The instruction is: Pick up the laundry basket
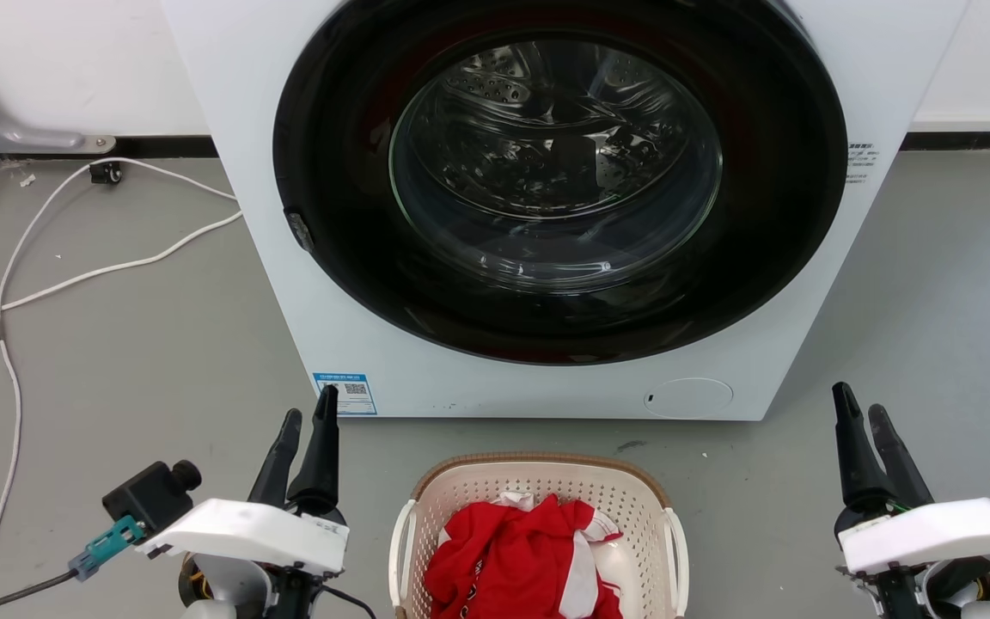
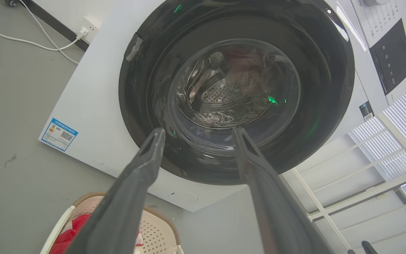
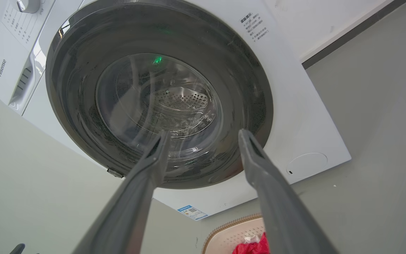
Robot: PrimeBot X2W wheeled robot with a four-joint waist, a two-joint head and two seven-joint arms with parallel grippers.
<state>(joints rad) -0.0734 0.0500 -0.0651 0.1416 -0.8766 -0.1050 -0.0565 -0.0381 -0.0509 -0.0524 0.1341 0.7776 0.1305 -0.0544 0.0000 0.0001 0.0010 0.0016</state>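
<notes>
- 1 laundry basket [image 1: 478,494] sits on the floor at 6 o'clock in the head view, its near end cut off, with 1 red-and-white cloth [image 1: 512,559] inside.
- 2 grippers flank it: left gripper [image 1: 310,406] at 7, right gripper [image 1: 860,402] at 5, fingers parted, holding nothing.
- 1 washing machine [image 1: 289,284] stands at 12.

Place: laundry corner of a plain indoor room; home or test room, cannot tell.
Appliance: white front-loading washing machine [image 1: 271,284], round dark glass door [image 1: 340,258], perforated steel drum [image 1: 504,94] behind it, control panel [image 2: 391,56] along the top.
Laundry: cream laundry basket [image 1: 538,481] on the floor [image 1: 117,361] just before the machine, red and white clothes [image 1: 512,559] inside.
Surroundings: bare grey floor, white wall [image 1: 74,60], black skirting [image 1: 160,146], white cable [image 1: 91,275] trailing across to a wall socket [image 2: 83,33].
</notes>
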